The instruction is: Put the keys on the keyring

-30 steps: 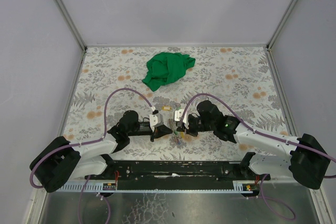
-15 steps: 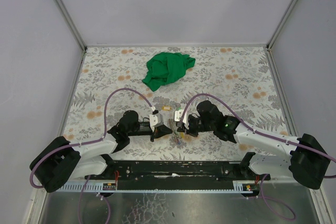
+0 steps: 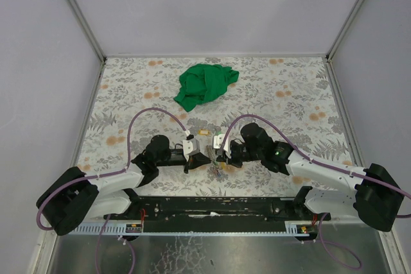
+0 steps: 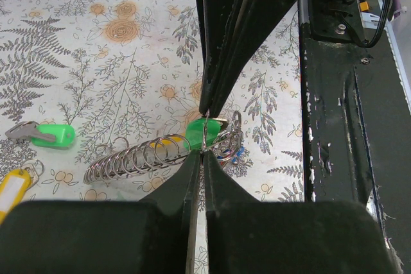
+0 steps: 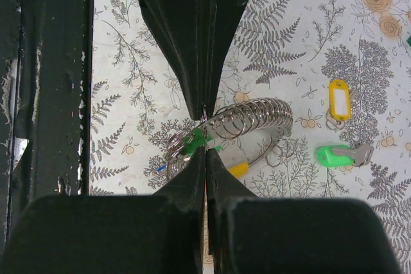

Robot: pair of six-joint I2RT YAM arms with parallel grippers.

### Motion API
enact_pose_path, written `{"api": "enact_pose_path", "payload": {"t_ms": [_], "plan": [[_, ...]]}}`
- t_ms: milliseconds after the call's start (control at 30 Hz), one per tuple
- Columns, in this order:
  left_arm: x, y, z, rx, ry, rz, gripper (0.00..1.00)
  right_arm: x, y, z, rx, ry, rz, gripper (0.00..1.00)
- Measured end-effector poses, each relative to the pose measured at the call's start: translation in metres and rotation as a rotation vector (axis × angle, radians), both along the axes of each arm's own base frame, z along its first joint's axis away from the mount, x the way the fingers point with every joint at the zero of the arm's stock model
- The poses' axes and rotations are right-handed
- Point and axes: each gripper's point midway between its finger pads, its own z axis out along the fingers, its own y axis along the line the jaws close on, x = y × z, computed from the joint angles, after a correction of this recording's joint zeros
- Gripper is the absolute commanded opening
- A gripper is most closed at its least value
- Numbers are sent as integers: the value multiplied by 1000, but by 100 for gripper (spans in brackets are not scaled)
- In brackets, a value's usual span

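Both grippers meet tip to tip low over the table near its front edge. In the left wrist view my left gripper (image 4: 203,153) is shut on a thin upright wire, the keyring (image 4: 203,134), seen edge-on. My right gripper (image 4: 207,112) pinches the same wire from the far side. A green-tagged key (image 4: 196,135) hangs at the wire, with a small ring cluster (image 4: 232,140) beside it. In the right wrist view the right gripper (image 5: 205,149) is shut and faces the left gripper (image 5: 204,112). Loose keys lie nearby, one with a green tag (image 5: 338,155) and one with a yellow tag (image 5: 338,100).
A long coil of silvery rings (image 5: 257,117) lies on the floral table (image 3: 289,107) beside the pinch point, with a yellow piece (image 5: 238,170) under it. A crumpled green cloth (image 3: 204,85) sits at the back. The black base rail (image 3: 218,206) runs close in front of both grippers.
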Motion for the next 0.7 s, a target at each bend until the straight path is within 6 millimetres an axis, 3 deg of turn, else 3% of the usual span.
{"api": "enact_pose_path", "payload": {"t_ms": [700], "plan": [[-1,0,-1,3,5,-4,0,-3,2,2,8,11,17,0]]}}
